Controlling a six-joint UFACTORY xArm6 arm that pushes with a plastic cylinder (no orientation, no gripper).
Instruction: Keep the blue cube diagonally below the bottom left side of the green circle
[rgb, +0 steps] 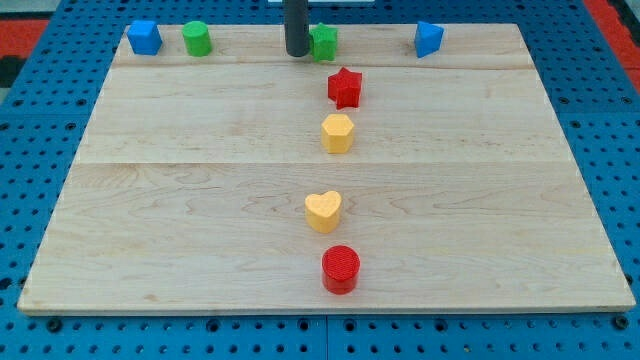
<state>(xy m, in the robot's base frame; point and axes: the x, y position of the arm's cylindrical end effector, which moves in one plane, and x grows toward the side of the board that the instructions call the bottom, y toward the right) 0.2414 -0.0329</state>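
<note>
The blue cube (144, 37) sits at the board's top left corner. The green circle (196, 39), a short cylinder, stands just to its right, a small gap between them. My tip (297, 52) is at the view's top centre, well to the right of both, touching or almost touching the left side of a second green block (324, 43).
A blue block (428, 39) sits at the top right. Down the middle run a red star (345, 88), a yellow hexagon (338, 133), a yellow heart (323, 211) and a red cylinder (341, 269). The wooden board (150, 200) lies on a blue pegboard.
</note>
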